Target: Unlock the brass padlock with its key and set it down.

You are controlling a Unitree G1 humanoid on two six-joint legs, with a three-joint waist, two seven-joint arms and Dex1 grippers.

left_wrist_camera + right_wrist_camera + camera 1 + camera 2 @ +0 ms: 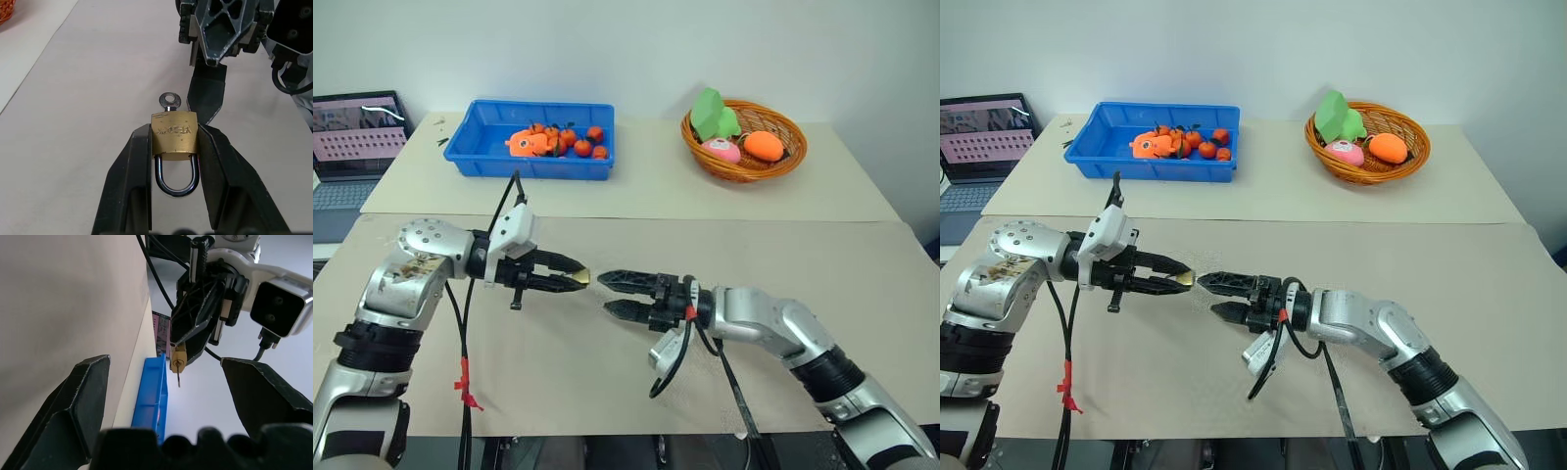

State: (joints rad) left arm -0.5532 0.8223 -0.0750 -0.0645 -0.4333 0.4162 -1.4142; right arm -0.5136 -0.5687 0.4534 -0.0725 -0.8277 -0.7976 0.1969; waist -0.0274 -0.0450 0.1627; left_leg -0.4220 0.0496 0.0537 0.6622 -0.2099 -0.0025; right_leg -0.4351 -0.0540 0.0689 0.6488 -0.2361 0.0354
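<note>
Clear gap between brass padlock (clamped) and right gripper

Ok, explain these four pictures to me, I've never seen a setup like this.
It is a two-armed robot at a table. Two pictures come from cameras in its head, looking down over its arms. The other two come from a camera on each wrist, looking along that arm's black fingers.

The left gripper is shut on a brass padlock, with the key in its keyhole. The right gripper is open, facing the lock.

At the back stand a blue bin of small orange fruits, a wicker basket and a laptop.
</note>
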